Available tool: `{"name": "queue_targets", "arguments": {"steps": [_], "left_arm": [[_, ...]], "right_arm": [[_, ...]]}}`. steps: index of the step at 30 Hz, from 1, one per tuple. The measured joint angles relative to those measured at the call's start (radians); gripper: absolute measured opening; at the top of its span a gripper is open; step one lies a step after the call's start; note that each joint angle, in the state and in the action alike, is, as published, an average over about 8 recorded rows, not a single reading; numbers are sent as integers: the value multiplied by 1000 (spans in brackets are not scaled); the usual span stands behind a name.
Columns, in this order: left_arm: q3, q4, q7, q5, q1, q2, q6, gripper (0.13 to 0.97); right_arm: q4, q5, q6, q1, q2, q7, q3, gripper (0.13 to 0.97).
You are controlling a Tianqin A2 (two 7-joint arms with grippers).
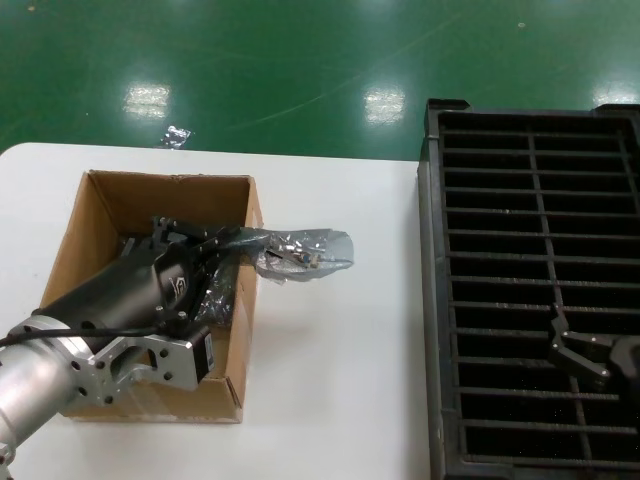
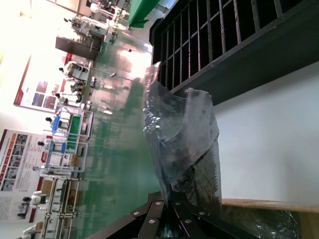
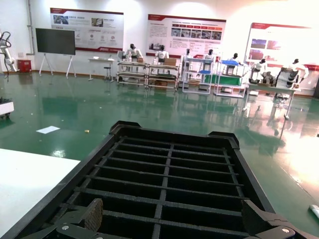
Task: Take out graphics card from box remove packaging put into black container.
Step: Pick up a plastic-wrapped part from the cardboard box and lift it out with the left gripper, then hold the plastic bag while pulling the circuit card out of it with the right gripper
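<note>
The left tool (image 1: 232, 240) reaches across the box (image 1: 100, 215) from its near corner and is clamped on the bag (image 1: 300, 250), with the card presumably inside it, though the crinkled plastic hides the board itself. The bag sticks out over the box's right wall, its far end hanging above the desk (image 1: 330, 400) just beside the box. That pose suits the step in hand: the bagged card is held out over the box's wall and pointed toward the crate, so the wrapping can be stripped outside the box and not in it.

In the left wrist view the bag (image 2: 179, 134) runs straight out from the tool's fingers (image 2: 187, 216), which grip its near end. More crinkled plastic lies in the box (image 2: 269, 205) below. The crate (image 2: 234, 45) stands beyond the bag's tip, well apart from it.

The right tool (image 1: 580, 352) hovers over the crate (image 1: 435, 300), far from the box, with its fingers (image 3: 92, 214) spread apart and holding nothing. By my reading it waits there to take the bag's free end or receive the bare card. The slots beneath it look vacant.
</note>
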Motion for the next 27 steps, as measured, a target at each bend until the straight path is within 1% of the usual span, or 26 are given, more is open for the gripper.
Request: {"name": "queue_targets", "arguments": {"steps": [6,9,14,20,27], "left_arm": [[0,0,0,0,0,0,0,139],[0,0,0,0,0,0,0,139],[0,0,0,0,0,0,0,139],[0,0,0,0,0,0,0,139],[0,0,0,0,0,0,0,139]], "right_arm": [[11,1,-10,16,-12,-3,-4,966],[27,5,-7,42,-23,-3,-25,966],[56,31,46,105,-27,-13,-114,966],[64,56,109,181,-29,-60,-237,961],[30,32,114,258,-39,-115,-313,946]]}}
